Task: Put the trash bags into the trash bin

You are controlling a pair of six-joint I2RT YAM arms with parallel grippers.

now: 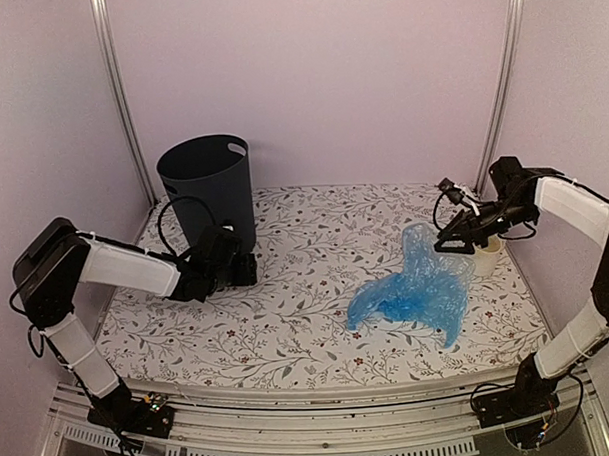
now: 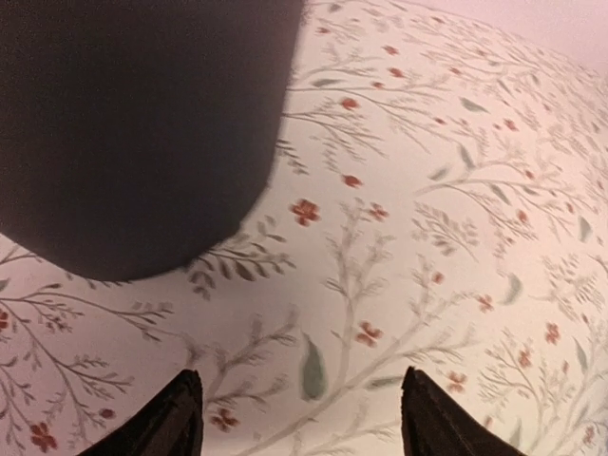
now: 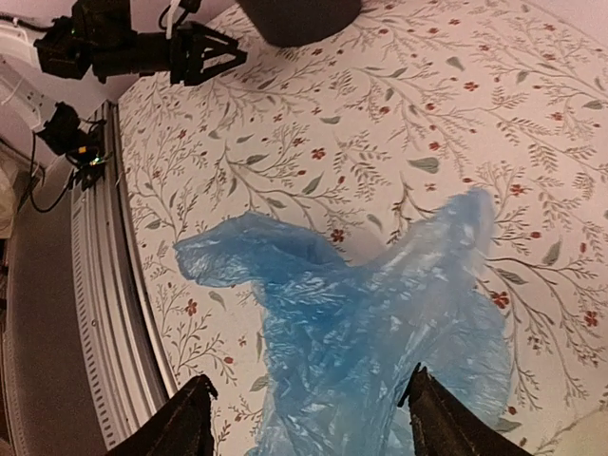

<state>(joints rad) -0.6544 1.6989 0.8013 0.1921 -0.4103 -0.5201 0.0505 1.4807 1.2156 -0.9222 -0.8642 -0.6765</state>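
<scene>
The light-blue trash bag [image 1: 417, 289] lies crumpled on the floral tabletop at the right, with one end standing up in a peak. It fills the lower half of the right wrist view [image 3: 380, 313]. My right gripper [image 1: 447, 245] hovers just above that peak, jaws wide open [image 3: 309, 423], with the bag beneath and between them. The dark trash bin [image 1: 205, 186] stands upright at the back left. My left gripper [image 1: 246, 270] is low by the bin's base, open and empty [image 2: 302, 418]; the bin's wall [image 2: 133, 123] fills that view's upper left.
A small cream mug [image 1: 486, 254] stands just right of the bag, beside my right gripper, and shows at the corner of the right wrist view [image 3: 589, 442]. The table's metal front rail [image 1: 311, 408] runs along the near edge. Pale walls close in on three sides.
</scene>
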